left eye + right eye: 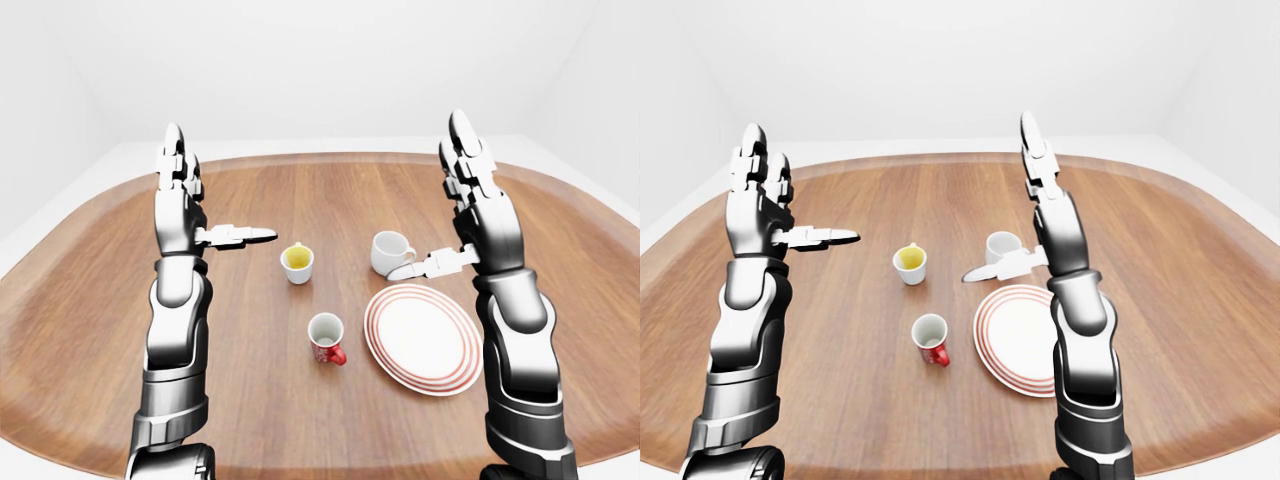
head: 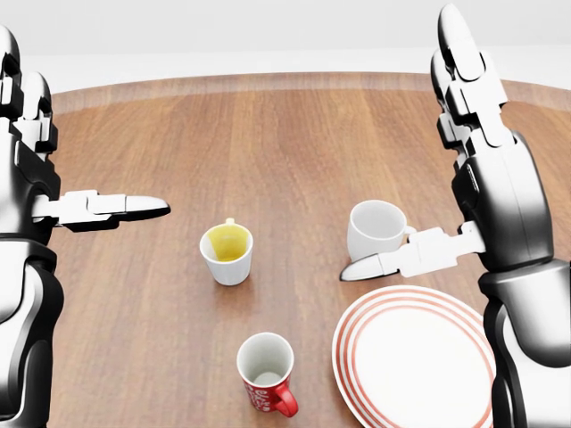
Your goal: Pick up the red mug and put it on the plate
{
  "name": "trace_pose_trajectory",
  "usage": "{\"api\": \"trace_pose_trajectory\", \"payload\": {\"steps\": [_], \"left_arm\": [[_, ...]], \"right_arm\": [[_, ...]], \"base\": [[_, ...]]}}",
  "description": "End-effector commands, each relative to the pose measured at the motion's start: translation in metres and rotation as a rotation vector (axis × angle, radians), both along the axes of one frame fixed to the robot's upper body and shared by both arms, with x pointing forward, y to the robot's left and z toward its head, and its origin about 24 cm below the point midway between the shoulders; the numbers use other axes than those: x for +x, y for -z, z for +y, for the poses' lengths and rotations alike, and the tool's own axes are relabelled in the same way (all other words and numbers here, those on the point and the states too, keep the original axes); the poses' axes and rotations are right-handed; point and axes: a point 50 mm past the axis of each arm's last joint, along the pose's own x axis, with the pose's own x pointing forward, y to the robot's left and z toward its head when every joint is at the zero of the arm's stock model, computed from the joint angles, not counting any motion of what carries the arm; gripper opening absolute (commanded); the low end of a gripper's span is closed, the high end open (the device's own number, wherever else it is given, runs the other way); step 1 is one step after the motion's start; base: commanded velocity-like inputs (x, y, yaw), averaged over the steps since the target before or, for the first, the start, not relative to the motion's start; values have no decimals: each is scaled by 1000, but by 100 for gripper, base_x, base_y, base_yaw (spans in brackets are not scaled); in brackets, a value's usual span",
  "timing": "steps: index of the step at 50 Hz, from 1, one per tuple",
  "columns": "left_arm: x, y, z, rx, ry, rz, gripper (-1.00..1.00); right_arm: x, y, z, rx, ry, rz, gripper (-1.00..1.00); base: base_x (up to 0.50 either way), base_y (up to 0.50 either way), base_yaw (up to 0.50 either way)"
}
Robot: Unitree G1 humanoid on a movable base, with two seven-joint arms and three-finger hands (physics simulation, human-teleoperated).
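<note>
Head view, near to far. Red mug (image 2: 266, 372) sits upright on the bench (image 2: 294, 152) at 6 o'clock, handle to its lower right, untouched. Plate (image 2: 415, 357) just beside it at 4 o'clock, bare, so the drop is a short hop right. Further up: yellow cup (image 2: 227, 253) at centre-left, white mug (image 2: 377, 229) at 2 o'clock near the plate's top rim; both are distractors.

Both arms raised well above the bench, prob. a ready pose, not yet reaching. Left hand (image 1: 180, 195) at 9 o'clock: fingers spread, thumb out sideways, holding nothing. Right hand (image 2: 477, 134) at 3 o'clock: likewise spread and empty, thumb hanging before the white mug w/o touching, I judge. Pick not begun.
</note>
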Motion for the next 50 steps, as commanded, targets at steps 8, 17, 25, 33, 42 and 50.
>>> {"api": "trace_pose_trajectory", "payload": {"steps": [8, 17, 25, 33, 42, 50], "left_arm": [[1, 2, 3, -3, -4, 10, 100], [1, 1, 2, -8, -4, 7, 100], [-2, -4, 3, -6, -2, -16, 100], [-2, -3, 3, -6, -1, -15, 100], [-3, -4, 3, -5, -1, -20, 100], [-3, -4, 2, -8, 1, -18, 100]], "right_arm": [[0, -2, 12, -168, -52, 7, 100], [11, 14, 28, -377, -62, 104, 100], [18, 32, 40, -543, -81, 208, 100], [22, 43, 46, -630, -79, 272, 100], [25, 48, 51, -678, -77, 308, 100], [29, 63, 58, -720, -87, 370, 100]], "base": [[0, 0, 0], [0, 0, 0], [0, 0, 0], [0, 0, 0], [0, 0, 0], [0, 0, 0]]}}
